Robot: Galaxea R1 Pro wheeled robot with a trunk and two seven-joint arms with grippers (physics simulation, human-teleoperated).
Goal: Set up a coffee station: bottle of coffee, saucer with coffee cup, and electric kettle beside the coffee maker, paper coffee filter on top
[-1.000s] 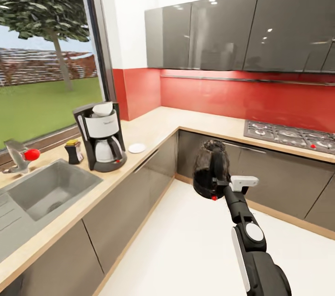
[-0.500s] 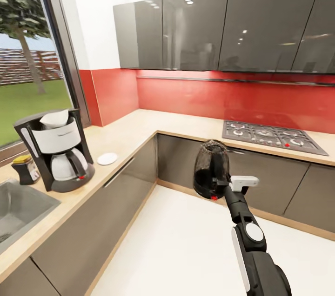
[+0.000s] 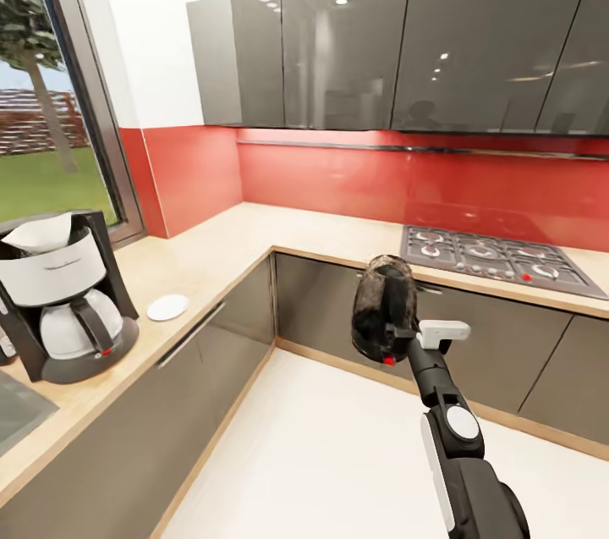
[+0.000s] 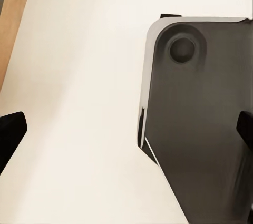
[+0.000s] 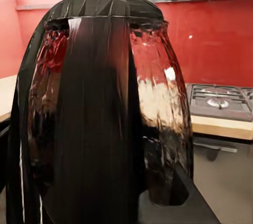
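The right gripper (image 3: 397,346) has its jaws clenched on the electric kettle (image 3: 382,308) above the floor (image 3: 338,454), while the left gripper (image 4: 126,129) has its jaws released.

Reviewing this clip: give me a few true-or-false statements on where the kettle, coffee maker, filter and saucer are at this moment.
1. The right gripper holds the kettle above the floor. True.
2. A white paper filter sits on top of the coffee maker. True.
3. The saucer carries a cup. False: it is bare.
4. The saucer lies on the stove. False: it lies on the countertop, beside the coffee maker.
5. The kettle stands beside the coffee maker. False: it is held in the air, away from the counter.
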